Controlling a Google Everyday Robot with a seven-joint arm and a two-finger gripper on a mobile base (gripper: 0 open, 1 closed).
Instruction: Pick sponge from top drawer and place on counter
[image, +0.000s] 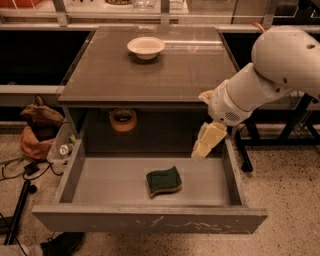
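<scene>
Reaching phase of the pick: gripper (209, 142) hangs over the right rear of the top drawer (150, 220), spread wide open, sponge (163, 181) flat mid-floor, untouched; next move likely needs a leftward, forward descent onto it before lifting to the bench (150, 75).

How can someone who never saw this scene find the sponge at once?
Below the glossy counter, the top drawer stands open. On its flat bottom, near the front, lower left of the gripper hovering at the drawer's right side, lies the sponge. It is dark green over yellow with wavy edges, unlike the round tape roll behind.
</scene>
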